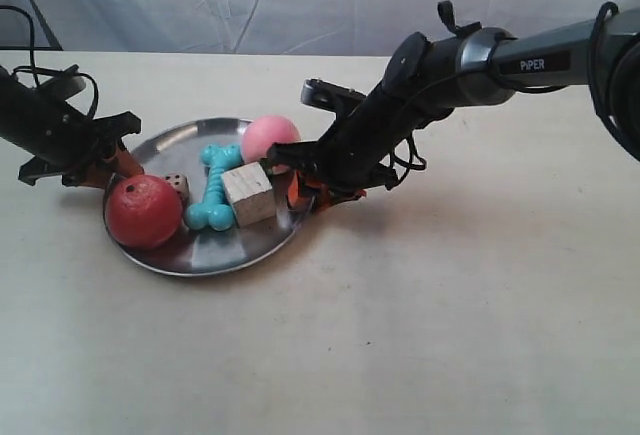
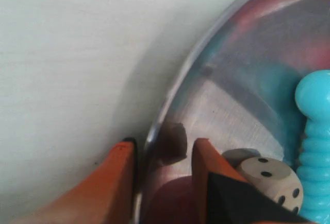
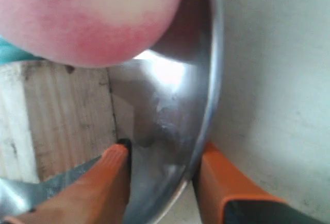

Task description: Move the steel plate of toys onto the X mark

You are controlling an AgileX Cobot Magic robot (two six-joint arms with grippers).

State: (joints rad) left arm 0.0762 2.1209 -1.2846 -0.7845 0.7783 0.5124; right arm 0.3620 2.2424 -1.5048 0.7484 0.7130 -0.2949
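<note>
**A robot laboratory bench**

The place looks like a robotics lab and its test bench. A plain cream table (image 1: 450, 335) stands before a white cloth (image 1: 300, 5) hung as a backdrop. Two black robot arms reach over the table. The arm at the exterior view's left (image 1: 40, 120) has loose black cables (image 1: 20, 35) beside it. The arm at the exterior view's right (image 1: 520, 60) carries the printed word PiPER on its grey tube. The props are toys (image 1: 215, 190) lying in a steel plate (image 1: 250, 245).
</note>
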